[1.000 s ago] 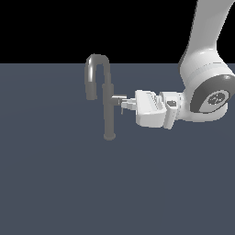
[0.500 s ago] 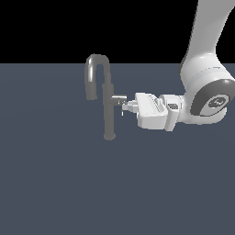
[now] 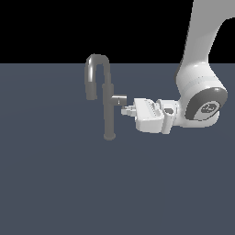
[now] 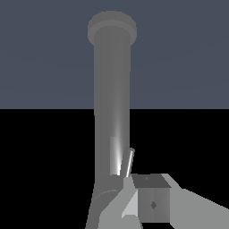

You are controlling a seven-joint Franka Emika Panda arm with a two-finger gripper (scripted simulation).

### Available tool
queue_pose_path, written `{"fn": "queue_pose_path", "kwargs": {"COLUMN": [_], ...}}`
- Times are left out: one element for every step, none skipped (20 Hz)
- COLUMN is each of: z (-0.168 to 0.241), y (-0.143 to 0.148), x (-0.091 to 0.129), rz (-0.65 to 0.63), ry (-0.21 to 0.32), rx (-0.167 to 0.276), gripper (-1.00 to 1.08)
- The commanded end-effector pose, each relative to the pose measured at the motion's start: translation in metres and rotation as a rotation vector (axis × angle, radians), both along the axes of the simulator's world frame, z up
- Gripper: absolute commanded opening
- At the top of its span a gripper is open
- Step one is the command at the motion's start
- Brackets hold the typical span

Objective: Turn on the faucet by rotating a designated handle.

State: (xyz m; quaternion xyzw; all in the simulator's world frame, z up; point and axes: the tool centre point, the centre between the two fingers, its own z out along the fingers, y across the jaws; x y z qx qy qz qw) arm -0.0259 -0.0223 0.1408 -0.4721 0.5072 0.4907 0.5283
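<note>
The handle (image 3: 120, 99) jutted from the faucet (image 3: 108, 112) column toward the exterior view's right, below the arched spout. My gripper (image 3: 125, 110) sat just beside it; whether my jaws were parted or clenched, I could not tell.

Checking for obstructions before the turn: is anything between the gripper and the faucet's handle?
Nothing. In the exterior view the gripper sits right at the handle, just under the stub, beside the faucet; no other object intervenes. Contact cannot be judged.

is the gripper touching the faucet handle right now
Cannot tell. In the exterior view the gripper sits right against the handle, with no clear gap or contact; the wrist view doesn't settle it either.
</note>
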Motion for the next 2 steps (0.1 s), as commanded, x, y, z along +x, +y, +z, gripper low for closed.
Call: {"fn": "queue_pose_path", "kwargs": {"z": [-0.0268, -0.0268], "y": [0.0023, 0.0023], "x": [0.0256, 0.0256], "rz": [-0.043, -0.043], "ry": [0.007, 0.007], "rx": [-0.039, -0.039], "gripper": [-1.0, -1.0]}}
